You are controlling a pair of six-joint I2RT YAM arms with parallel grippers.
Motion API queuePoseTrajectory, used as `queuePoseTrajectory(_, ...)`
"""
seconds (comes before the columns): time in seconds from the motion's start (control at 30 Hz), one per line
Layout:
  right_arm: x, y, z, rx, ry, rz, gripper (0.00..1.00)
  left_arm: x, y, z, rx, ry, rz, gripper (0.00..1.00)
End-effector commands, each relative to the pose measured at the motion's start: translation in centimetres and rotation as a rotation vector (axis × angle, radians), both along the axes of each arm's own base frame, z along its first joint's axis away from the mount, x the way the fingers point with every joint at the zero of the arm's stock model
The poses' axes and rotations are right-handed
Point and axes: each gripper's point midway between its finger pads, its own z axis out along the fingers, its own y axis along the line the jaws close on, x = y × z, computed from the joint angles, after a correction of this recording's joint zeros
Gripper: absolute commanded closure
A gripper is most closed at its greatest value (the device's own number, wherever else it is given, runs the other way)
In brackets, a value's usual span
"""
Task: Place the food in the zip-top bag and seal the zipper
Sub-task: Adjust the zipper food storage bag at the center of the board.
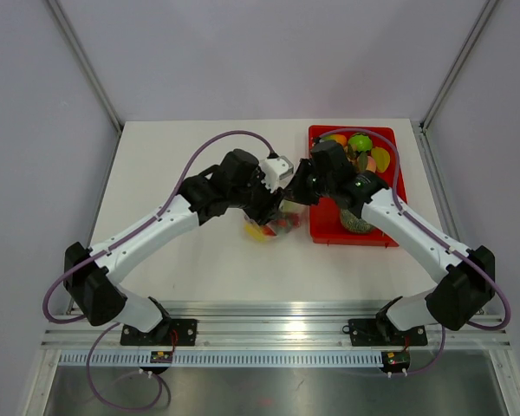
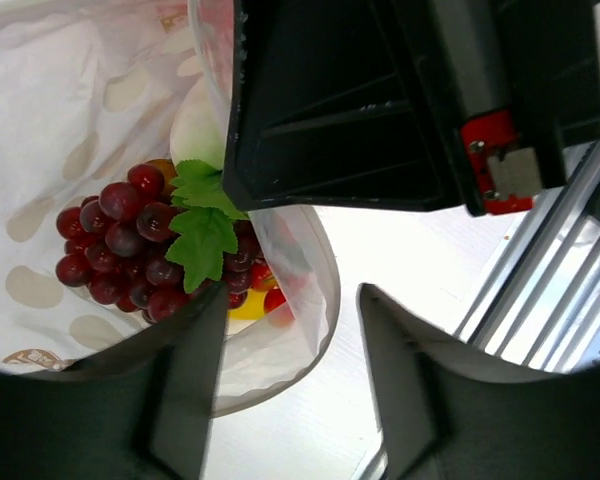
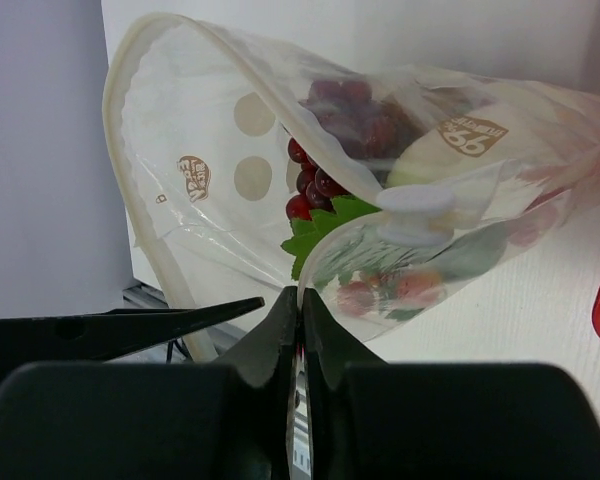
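The zip-top bag (image 3: 210, 170) is found on the white table (image 1: 173, 156), just left of the red tray (image 1: 329, 230), between the two grippers. It is a thin, crinkly, see-through pouch, judged to be light and floppy. It would collapse or slide if pushed, so it is best taken by its rim rather than by its body. A bunch of grapes (image 2: 120, 245) with a green leaf is seen inside it, together with a yellow piece (image 2: 245, 305) and small red bits (image 2: 273, 298). These look light and hard, and are likely to roll toward the low end if the pouch is tipped.

The mouth is held wide open, and the zipper (image 3: 115, 110) is seen as a pale strip looping around it. Sealing is not yet begun.

The right gripper (image 3: 298, 305) is clenched on the near edge of the mouth, with the film pinched flat between its fingers. The left gripper (image 2: 290, 330) is released, its fingers spread apart. The curved rim of the pouch lies just beyond its fingertips, though contact cannot be confirmed.

More food (image 1: 360, 143) is seen in the tray, behind the right arm, well apart from either gripper.
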Motion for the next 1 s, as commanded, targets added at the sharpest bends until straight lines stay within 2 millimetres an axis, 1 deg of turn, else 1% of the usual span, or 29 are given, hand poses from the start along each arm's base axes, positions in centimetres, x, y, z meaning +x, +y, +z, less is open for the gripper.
queuePoseTrajectory(0.0,0.2,0.7,2.6,0.081,-0.046,0.025,0.91,1.3,-0.5,0.5,-0.012,-0.058,0.023,0.52)
queuePoseTrajectory(0.03,0.2,0.6,3.0,0.084,-0.052,0.027,0.89,1.6,-0.4,0.4,-0.005,-0.064,0.033,0.58)
queuePoseTrajectory(0.07,0.1,0.3,3.5,0.081,-0.065,0.029,0.87,1.7,-0.4,0.3,-0.004,-0.065,0.036,0.85)
queuePoseTrajectory(0.1,0.1,0.0,3.9,0.077,-0.075,0.023,0.8,1.8,-0.4,0.6,-0.003,-0.07,0.043,0.94)
queuePoseTrajectory(0.13,0.3,-0.6,4.5,0.066,-0.104,0.028,0.73,2.0,-0.3,0.5,0.005,-0.071,0.055,1.0)
queuePoseTrajectory(0.17,0.1,-1.1,6.0,0.079,-0.152,0.032,0.64,2.0,-0.1,0.5,0.012,-0.069,0.062,1.0)
queuePoseTrajectory(0.23,-0.2,-1.7,7.8,0.093,-0.235,0.068,0.54,2.1,0.0,0.8,0.009,-0.075,0.065,1.0)
queuePoseTrajectory(0.27,-0.4,-2.8,9.4,0.077,-0.324,0.09,0.5,2.2,0.3,1.1,0.003,-0.082,0.067,1.0)
queuePoseTrajectory(0.3,-0.6,-3.3,10.0,0.068,-0.366,0.112,0.48,2.2,0.4,1.2,-0.002,-0.082,0.062,1.0)
queuePoseTrajectory(0.33,-0.9,-4.1,10.8,0.025,-0.444,0.146,0.47,1.9,0.5,1.3,-0.015,-0.075,0.048,1.0)
queuePoseTrajectory(0.37,-0.7,-4.9,10.9,-0.005,-0.477,0.152,0.46,2.2,0.9,2.0,-0.039,-0.085,0.055,1.0)
queuePoseTrajectory(0.4,-0.6,-5.4,10.8,-0.033,-0.506,0.164,0.41,2.2,1.2,2.2,-0.053,-0.08,0.053,1.0)
queuePoseTrajectory(0.43,-0.4,-6.1,10.2,-0.093,-0.552,0.192,0.4,1.9,1.1,2.2,-0.077,-0.061,0.031,1.0)
queuePoseTrajectory(0.47,0.0,-6.6,9.5,-0.135,-0.58,0.207,0.39,2.3,1.8,2.7,-0.097,-0.059,0.042,1.0)
queuePoseTrajectory(0.5,0.2,-6.9,8.8,-0.178,-0.614,0.226,0.38,2.3,2.0,3.0,-0.111,-0.053,0.041,1.0)
queuePoseTrajectory(0.53,0.7,-7.3,7.2,-0.239,-0.676,0.253,0.37,2.1,2.0,3.1,-0.125,-0.044,0.026,1.0)
queuePoseTrajectory(0.57,1.0,-7.8,6.3,-0.276,-0.697,0.244,0.37,2.2,2.3,3.4,-0.132,-0.047,0.031,1.0)
queuePoseTrajectory(0.63,1.3,-8.3,4.8,-0.333,-0.755,0.263,0.37,2.1,2.5,3.4,-0.13,-0.046,0.022,1.0)
queuePoseTrajectory(0.67,1.3,-8.3,4.4,-0.339,-0.763,0.275,0.37,2.0,2.5,3.4,-0.129,-0.041,0.02,1.0)
queuePoseTrajectory(0.7,1.1,-8.0,4.1,-0.342,-0.791,0.334,0.37,1.9,2.6,3.4,-0.128,-0.039,0.017,1.0)
queuePoseTrajectory(0.73,1.3,-7.9,3.6,-0.36,-0.811,0.354,0.37,1.9,2.6,3.4,-0.126,-0.039,0.017,1.0)
queuePoseTrajectory(0.8,1.4,-7.5,3.1,-0.37,-0.863,0.398,0.47,1.9,2.7,3.3,-0.124,-0.034,0.02,1.0)
queuePoseTrajectory(0.83,1.4,-7.3,2.5,-0.408,-0.939,0.449,0.47,1.9,2.7,3.3,-0.124,-0.034,0.02,1.0)
queuePoseTrajectory(0.87,1.6,-7.2,2.7,-0.415,-0.996,0.456,0.47,1.8,2.7,3.3,-0.125,-0.033,0.021,1.0)
queuePoseTrajectory(0.93,2.1,-7.3,2.7,-0.432,-1.069,0.434,0.46,1.8,2.7,3.2,-0.123,-0.027,0.021,1.0)
queuePoseTrajectory(0.97,2.2,-7.2,2.6,-0.437,-1.072,0.439,0.45,1.8,2.7,3.3,-0.123,-0.029,0.022,1.0)
